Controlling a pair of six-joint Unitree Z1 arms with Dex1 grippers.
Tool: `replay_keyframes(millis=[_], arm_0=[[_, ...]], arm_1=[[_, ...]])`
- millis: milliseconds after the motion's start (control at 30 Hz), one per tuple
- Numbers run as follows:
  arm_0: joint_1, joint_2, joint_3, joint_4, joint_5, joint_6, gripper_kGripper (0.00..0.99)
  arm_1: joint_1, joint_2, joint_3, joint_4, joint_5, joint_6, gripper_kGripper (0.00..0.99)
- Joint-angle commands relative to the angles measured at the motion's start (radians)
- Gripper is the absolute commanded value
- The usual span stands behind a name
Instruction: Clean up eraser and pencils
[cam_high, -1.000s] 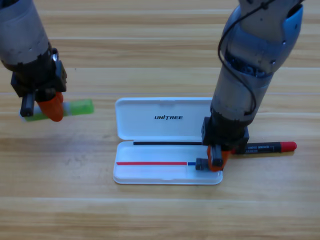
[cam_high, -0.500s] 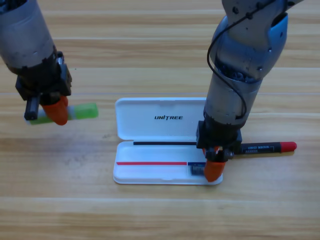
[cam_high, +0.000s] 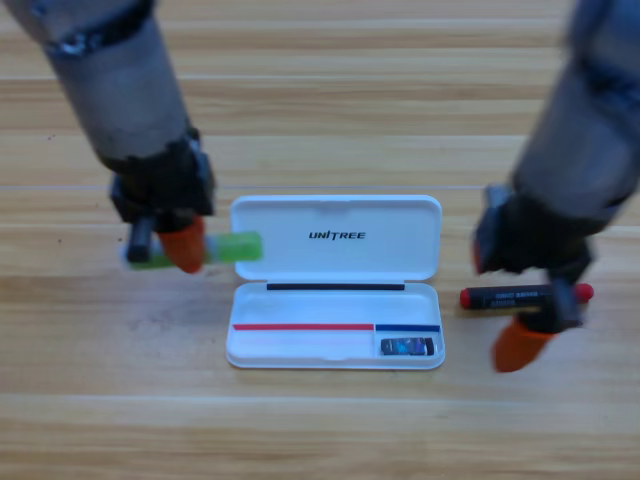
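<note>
Small dark navy eraser block (cam_high: 407, 346) lying in the white hinged plastic case (cam_high: 335, 222), near right corner; left gripper (cam_high: 183, 245) clamped on the pale green-capped pencil (cam_high: 222, 248) beside the lid, presumably bound for the case; right gripper (cam_high: 520, 340) empty-looking over the black red-ended pencil (cam_high: 525, 296), jaw gap indiscernible.

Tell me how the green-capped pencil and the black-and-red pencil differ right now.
The green-capped pencil is pale and held in the left hand, off the white case's left edge. The black-and-red pencil is dark with print, lying on the table right of the case by the right hand. Both lie roughly level, outside the case.
</note>
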Motion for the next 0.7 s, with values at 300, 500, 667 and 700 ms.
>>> replay_keyframes(millis=[300, 500, 667, 700], arm_0=[[-0.104, 0.268, -0.13, 0.003, -0.041, 0.002, 0.0], [-0.113, 0.315, -0.16, -0.002, -0.045, 0.003, 0.0], [-0.118, 0.334, -0.167, -0.008, -0.048, 0.0, 0.0], [-0.119, 0.337, -0.169, -0.008, -0.049, 0.0, 0.0]], arm_1=[[-0.305, 0.155, 0.093, -0.178, -0.053, -0.251, 0.977], [-0.321, 0.253, 0.055, -0.207, -0.063, -0.301, 0.946], [-0.321, 0.276, 0.047, -0.209, -0.04, -0.316, 0.922], [-0.321, 0.279, 0.047, -0.21, -0.035, -0.318, 0.922]])
